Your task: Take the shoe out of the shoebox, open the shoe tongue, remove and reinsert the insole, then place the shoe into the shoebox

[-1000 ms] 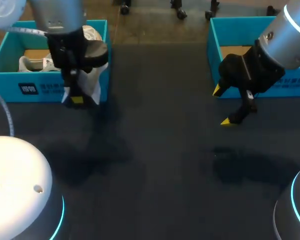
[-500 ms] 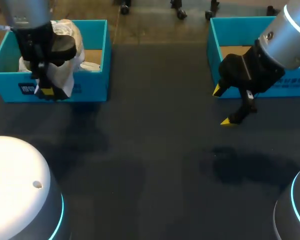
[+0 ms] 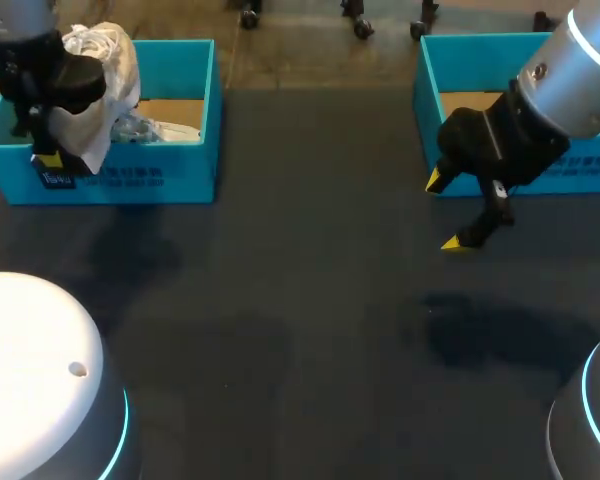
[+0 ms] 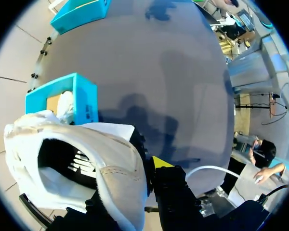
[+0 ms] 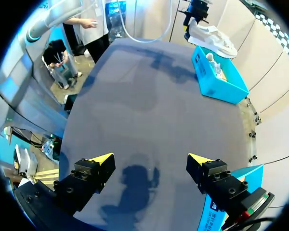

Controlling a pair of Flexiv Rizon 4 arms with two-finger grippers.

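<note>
My left gripper (image 3: pixel 48 160) is shut on the white shoe (image 3: pixel 102 62), which it holds up over the left end of the teal shoebox (image 3: pixel 165 180). A second white shoe (image 3: pixel 160 130) lies inside that box. In the left wrist view the shoe (image 4: pixel 94 168) fills the space by the gripper (image 4: pixel 147 169), its opening facing the camera, with the shoebox (image 4: pixel 84 98) beyond it. My right gripper (image 3: pixel 445 212) hangs open and empty in front of another teal box (image 3: pixel 426 95). From the right wrist, the gripper (image 5: pixel 148 161) is over bare table, and the shoe (image 5: pixel 213 37) and shoebox (image 5: pixel 221 79) are far ahead.
The dark table (image 3: pixel 300 300) stretches between the two boxes. The second teal box at the back right shows a cardboard floor. My robot's white base (image 3: pixel 40 380) covers the front left corner.
My left arm has carried the shoe leftwards and back, from the box's front right wall to its left end. The right arm has kept still.
</note>
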